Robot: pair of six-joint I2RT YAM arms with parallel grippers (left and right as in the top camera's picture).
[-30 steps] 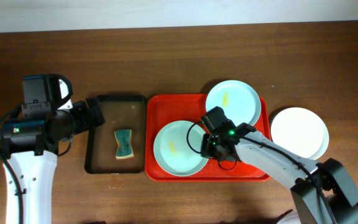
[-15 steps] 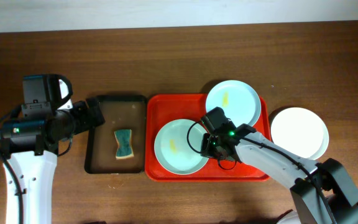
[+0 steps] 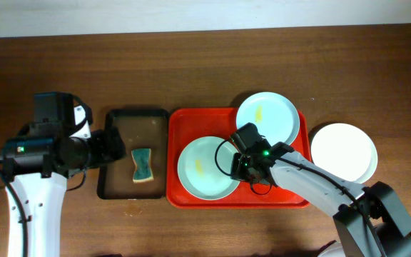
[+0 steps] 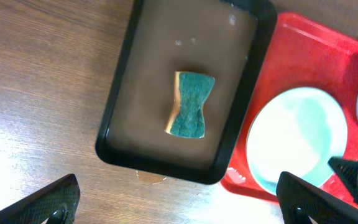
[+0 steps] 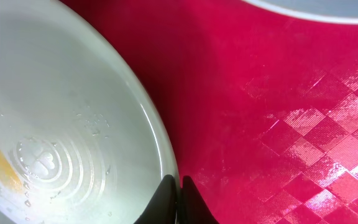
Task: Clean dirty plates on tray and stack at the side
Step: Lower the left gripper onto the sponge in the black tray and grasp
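Plate (image 3: pixel 207 168) rim pinched by right hand (image 5: pixel 178 185) on tray (image 3: pixel 198 123); left hand (image 4: pixel 178 186) spread open

No readable text anywhere, apparently.

Checkered red tray (image 5: pixel 278 93); pale, seemingly yellow-smeared plate (image 5: pixel 61 112)

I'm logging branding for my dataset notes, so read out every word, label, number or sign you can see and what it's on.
No readable words, labels, brands or numbers in any view.
Front plate: only an embossed clover-like mark inside rings, no letters.
Red tray, black tray, sponge: no print shows.
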